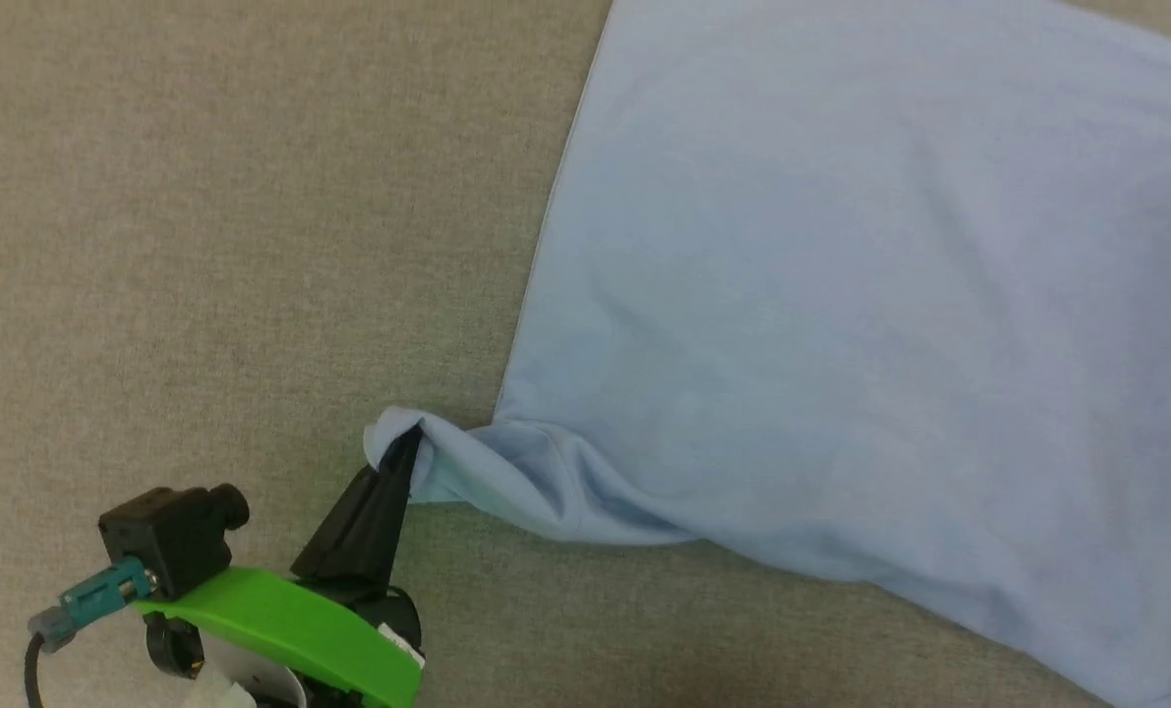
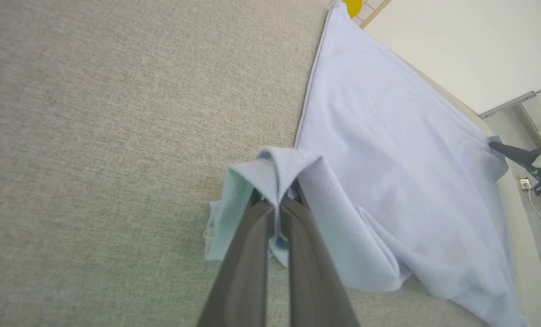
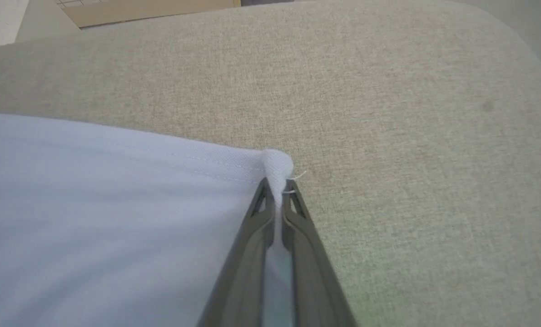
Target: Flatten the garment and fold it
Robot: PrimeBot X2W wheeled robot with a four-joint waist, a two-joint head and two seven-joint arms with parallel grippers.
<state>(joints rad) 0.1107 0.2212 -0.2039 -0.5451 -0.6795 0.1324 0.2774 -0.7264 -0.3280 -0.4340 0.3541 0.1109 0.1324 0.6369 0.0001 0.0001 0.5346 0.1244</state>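
Pale blue cotton, the garment [image 1: 841, 295] lay spread across the right part of the beige fabric-covered worktop [image 1: 202, 246], as we saw it from the head view. We found the left hand [image 1: 408, 441] pinched tight on a bunched corner at the cloth's near left. The right hand [image 3: 278, 185] was clamped likewise on a stitched hem corner at the opposite end. We judged the flattening under way but unfinished: the broad middle was smooth, yet a rope of wrinkles ran from the corner in the left hand. We saw no fold made, so all the folding was yet to do. Sleeves, collar and any lettering lay outside the frames. The head view cut the cloth off at top and right, and we could not tell which face lay upward.
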